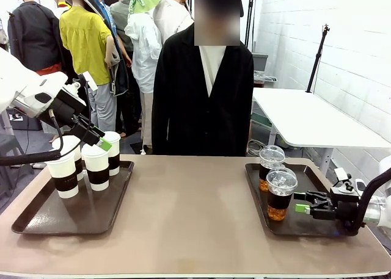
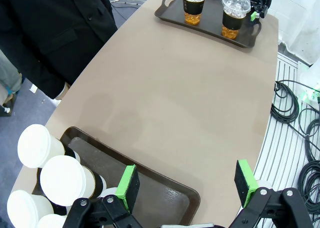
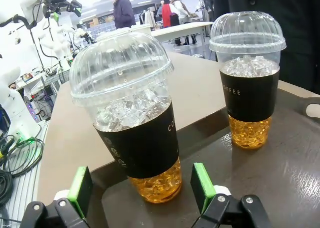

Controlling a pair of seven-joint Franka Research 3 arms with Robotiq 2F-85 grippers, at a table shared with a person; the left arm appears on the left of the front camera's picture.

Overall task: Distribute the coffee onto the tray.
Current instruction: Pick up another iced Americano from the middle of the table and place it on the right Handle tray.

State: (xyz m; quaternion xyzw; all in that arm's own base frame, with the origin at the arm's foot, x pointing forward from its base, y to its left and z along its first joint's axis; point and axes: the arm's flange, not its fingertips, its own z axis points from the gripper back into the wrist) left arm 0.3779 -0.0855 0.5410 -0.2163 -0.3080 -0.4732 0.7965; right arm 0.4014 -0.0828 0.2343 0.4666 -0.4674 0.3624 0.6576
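Observation:
Several white lidded paper cups (image 1: 96, 166) with dark sleeves stand on the left brown tray (image 1: 43, 221). My left gripper (image 1: 101, 142) hovers open just above and in front of them; in the left wrist view its gripper (image 2: 186, 184) holds nothing, with the white cups (image 2: 62, 180) at lower left. Two clear domed cups of amber coffee stand on the right tray (image 1: 305, 227): a near one (image 1: 281, 193) and a far one (image 1: 270, 166). My right gripper (image 1: 303, 206) is open just right of the near cup (image 3: 135, 123), its green pads (image 3: 201, 185) not yet around the cup's base. The far cup (image 3: 248, 78) stands behind.
A person in a black jacket (image 1: 201, 96) stands at the table's far edge, one hand in sight. The bare brown tabletop (image 1: 189, 206) lies between the two trays. Cables (image 2: 295, 113) lie on the floor beside the table.

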